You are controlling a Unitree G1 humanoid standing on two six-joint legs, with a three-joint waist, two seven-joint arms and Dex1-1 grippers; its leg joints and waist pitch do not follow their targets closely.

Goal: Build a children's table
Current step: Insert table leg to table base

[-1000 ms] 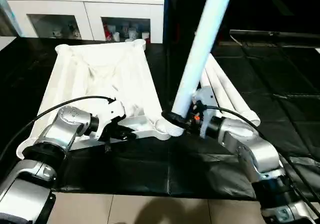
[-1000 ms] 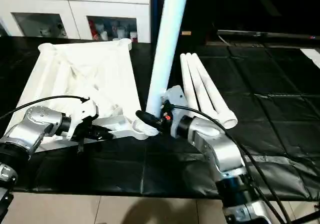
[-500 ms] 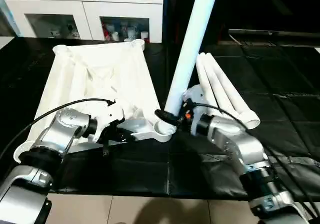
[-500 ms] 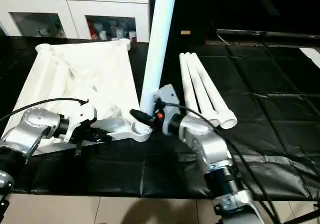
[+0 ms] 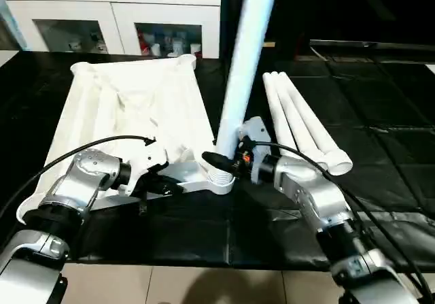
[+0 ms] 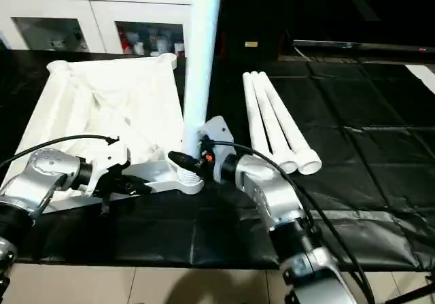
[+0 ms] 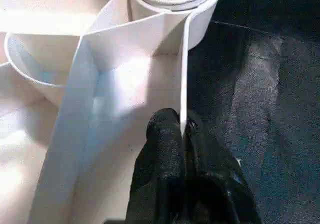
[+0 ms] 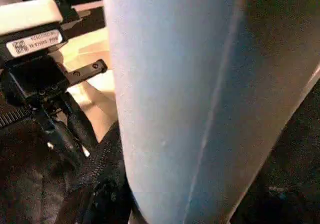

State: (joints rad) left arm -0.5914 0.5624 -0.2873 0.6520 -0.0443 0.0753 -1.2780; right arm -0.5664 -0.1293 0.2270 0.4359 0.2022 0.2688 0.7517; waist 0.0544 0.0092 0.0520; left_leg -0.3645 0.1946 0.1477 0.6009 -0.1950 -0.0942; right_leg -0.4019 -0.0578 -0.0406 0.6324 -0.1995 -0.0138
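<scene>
The children's table top lies upside down on the black mat, ribs up. My left gripper is shut on the thin near rim of the top, its fingers pinching either side of that wall. My right gripper is shut on a white leg just above its threaded end. The leg stands nearly upright, leaning slightly right, with its end in the near right corner socket. In the right wrist view the leg is close up. Three more legs lie side by side right of the top.
A white cabinet with glass doors stands behind the mat. The black mat stretches far to the right. Pale floor tiles run along the near edge. Black cables loop over both forearms.
My right arm has carried the leg leftward and tipped it more upright; its threaded end has gone from beside the corner socket into it. The left gripper keeps its hold on the rim.
</scene>
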